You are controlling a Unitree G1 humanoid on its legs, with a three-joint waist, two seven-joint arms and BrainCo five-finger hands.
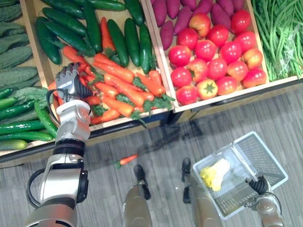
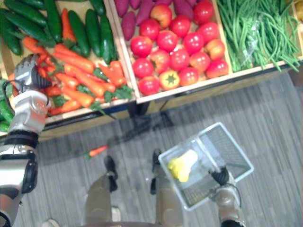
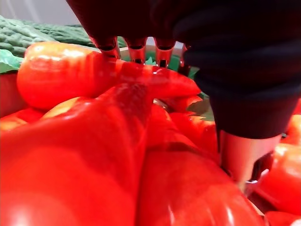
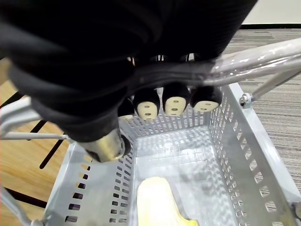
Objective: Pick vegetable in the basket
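Left hand (image 1: 67,81) sits low among the carrots (image 1: 124,91) in the display bin (image 1: 113,126); whether it grips 1 cannot be told. Right hand (image 4: 174,101) is curled round the handle (image 4: 254,59) of the basket (image 1: 267,158), well apart from the bin and carrying 1 yellow item (image 1: 214,174). Risk: a loose hold would drop the carrot during the carry; 1 stray carrot (image 1: 127,160) lies on the floor.

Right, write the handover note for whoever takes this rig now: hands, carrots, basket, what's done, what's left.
Left hand: down on the carrot pile; whether it has one is unclear.
Right hand: shut on the handle, holding the basket above the floor.
Done: one yellow item lies in the basket.
Left: lift a carrot and put it in the basket. A stray carrot lies on the floor.
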